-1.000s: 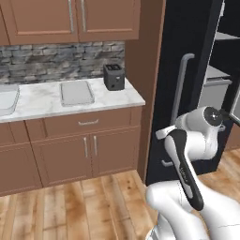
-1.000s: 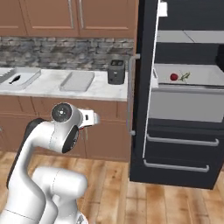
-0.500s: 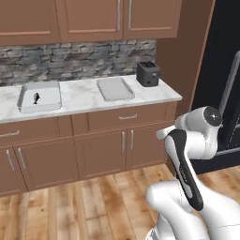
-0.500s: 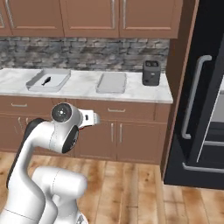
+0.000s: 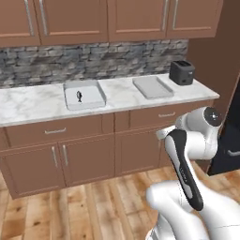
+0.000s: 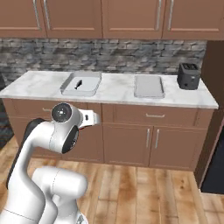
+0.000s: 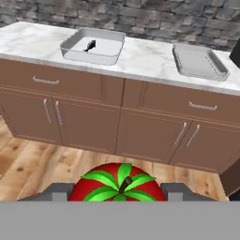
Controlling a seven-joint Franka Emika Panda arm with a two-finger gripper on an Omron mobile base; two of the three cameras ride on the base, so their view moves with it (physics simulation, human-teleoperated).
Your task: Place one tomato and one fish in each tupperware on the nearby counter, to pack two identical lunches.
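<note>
Here, from big to small:
Counter: the white marble counter (image 5: 33, 103) runs along the stone wall, on top of brown cabinets with drawers and doors.
Robot arm: the white arm is folded up close to its body, in front of the cabinets and back from the counter.
Left tupperware: one pale tray (image 5: 84, 94) sits on the counter, to the left of the other tray. It has a small dark fish (image 5: 79, 96) lying inside it.
Right tupperware: the other tray (image 5: 152, 87) sits well apart from the first one. It is near the toaster.
Toaster: a black toaster (image 5: 182, 72) stands at the right end of the counter.
Gripper: in the hand view, the gripper (image 7: 120, 191) has its two dark tips on each side of a tomato and pinches it.
Tomato: the red tomato (image 7: 117, 188) with green leaves on top sits between the tips, low in the hand view, away from both trays.
</note>
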